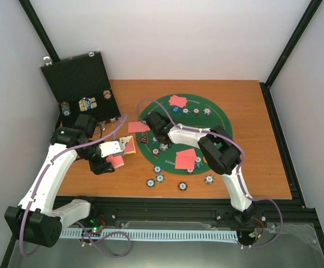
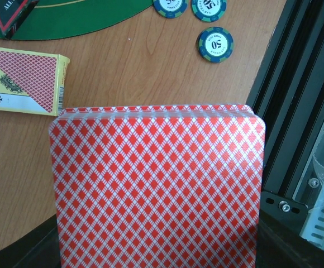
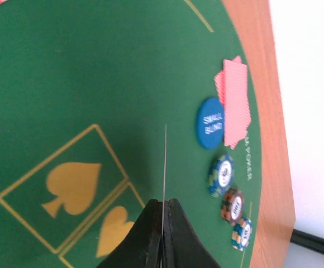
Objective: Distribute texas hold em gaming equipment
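1. The deck of red-backed cards (image 2: 156, 190) has glossy diamond-lattice backs and rounded corners. It is clamped in the left gripper (image 1: 113, 156) over the wooden table (image 2: 151, 67).
2. A single card (image 3: 165, 162) – edge-on, a thin line – is pinched between the right gripper's (image 3: 163, 204) closed black fingers above the green felt mat (image 3: 67, 84).
3. A yellow card box (image 2: 22, 81) lies beside the deck, with striped-edge chips (image 2: 214, 44) nearby. A blue round button (image 3: 209, 123) touches dealt cards (image 3: 234, 103).
4. The right arm reaches leftward across the mat.

Bright, even light fills the overhead view, leaving only soft shadows on the table (image 1: 251, 111). The right wrist view washes out to white at its right edge, while the red-backed playing cards (image 2: 156, 190) in the left wrist view look sharp and evenly lit.
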{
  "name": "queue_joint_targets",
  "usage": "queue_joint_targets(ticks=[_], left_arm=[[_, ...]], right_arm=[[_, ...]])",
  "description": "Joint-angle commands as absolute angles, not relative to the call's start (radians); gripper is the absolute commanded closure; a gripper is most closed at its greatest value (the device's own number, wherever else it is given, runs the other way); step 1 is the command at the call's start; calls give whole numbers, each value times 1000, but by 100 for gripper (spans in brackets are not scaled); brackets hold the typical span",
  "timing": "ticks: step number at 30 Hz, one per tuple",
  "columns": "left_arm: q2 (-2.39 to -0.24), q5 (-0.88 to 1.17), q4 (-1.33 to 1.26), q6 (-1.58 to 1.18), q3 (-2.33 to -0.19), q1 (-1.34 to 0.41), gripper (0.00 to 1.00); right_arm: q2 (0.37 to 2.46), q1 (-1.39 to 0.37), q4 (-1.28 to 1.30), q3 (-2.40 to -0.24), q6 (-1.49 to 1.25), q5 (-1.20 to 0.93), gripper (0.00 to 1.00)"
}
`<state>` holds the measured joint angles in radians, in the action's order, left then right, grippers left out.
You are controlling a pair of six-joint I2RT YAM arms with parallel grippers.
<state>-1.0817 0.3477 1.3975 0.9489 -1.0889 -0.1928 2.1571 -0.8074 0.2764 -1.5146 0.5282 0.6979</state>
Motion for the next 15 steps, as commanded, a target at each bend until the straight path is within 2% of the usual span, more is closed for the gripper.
queue_joint_targets(ticks=[1,6,12,15], left_arm=[[-1080,367,1422,983,-1118,-197,72],[-1078,365,1423,990,-1118,-197,73],[-1069,364,1429,997,-1119,-196,73],[-1064,365,1425,993,-1115,-197,73]], right_arm=[[2213,-826,263,-1546,554,690,95],[2228,-842,297,-1536,509,660,90],[2157,-844,324,-1487,388,570,53],[2127,-844,345,-1481,345,545,45]])
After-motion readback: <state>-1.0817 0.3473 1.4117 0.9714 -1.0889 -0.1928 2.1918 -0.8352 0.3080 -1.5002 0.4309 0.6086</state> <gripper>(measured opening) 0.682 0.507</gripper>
